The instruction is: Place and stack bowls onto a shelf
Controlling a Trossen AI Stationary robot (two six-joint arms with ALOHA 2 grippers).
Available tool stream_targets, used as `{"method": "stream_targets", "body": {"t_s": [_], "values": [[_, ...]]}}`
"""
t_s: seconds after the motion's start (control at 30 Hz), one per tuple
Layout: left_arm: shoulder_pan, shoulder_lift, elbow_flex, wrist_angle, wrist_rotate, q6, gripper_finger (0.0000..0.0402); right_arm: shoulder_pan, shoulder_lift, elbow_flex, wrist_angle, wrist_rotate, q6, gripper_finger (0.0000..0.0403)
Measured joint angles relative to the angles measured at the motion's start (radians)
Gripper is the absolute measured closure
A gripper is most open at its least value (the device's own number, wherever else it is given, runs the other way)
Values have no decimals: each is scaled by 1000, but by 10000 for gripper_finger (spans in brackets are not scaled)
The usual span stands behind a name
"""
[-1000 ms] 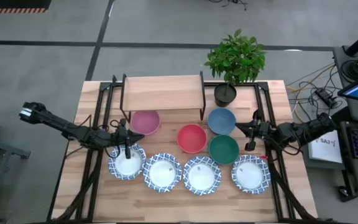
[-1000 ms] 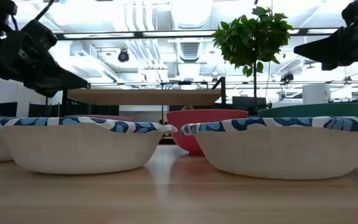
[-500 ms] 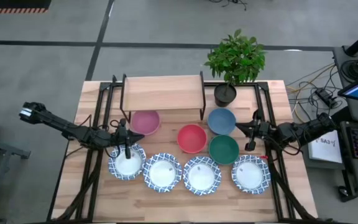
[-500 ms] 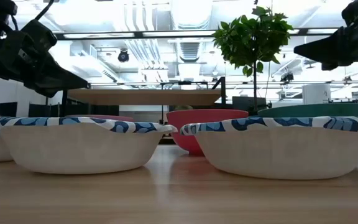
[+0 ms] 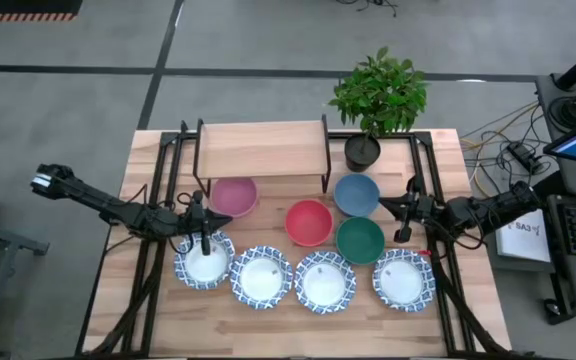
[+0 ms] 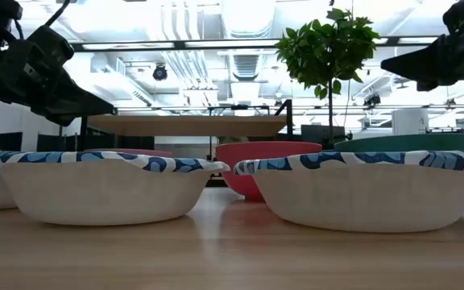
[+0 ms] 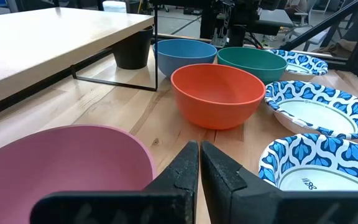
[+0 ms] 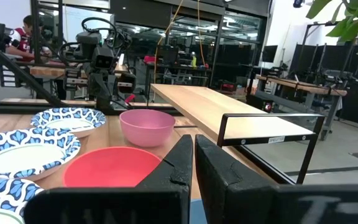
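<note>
Looking straight down, a wooden table (image 5: 468, 290) is seen carrying eight bowls and the shelf (image 5: 260, 148), which stands bare at the far edge beside a potted plant (image 5: 376, 95). Four white bowls with blue patterned rims (image 5: 263, 277) are lined up along the near edge. Between that row and the shelf, the pink bowl (image 5: 234, 196), red bowl (image 5: 308, 222), blue bowl (image 5: 356, 194) and green bowl (image 5: 360, 240) are set, all resting on the tabletop. The left gripper (image 5: 205, 243) is held above the leftmost patterned bowl, its fingers pressed together and empty. The right gripper (image 5: 402, 228) is poised just beside the green bowl, likewise closed on nothing.
</note>
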Motion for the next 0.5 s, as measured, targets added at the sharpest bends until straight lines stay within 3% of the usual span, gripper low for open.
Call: {"method": "stream_targets", "body": {"t_s": [0.5], "values": [[0, 0, 0, 0, 0, 0, 402, 0, 1, 0, 64, 0, 48, 394]]}}
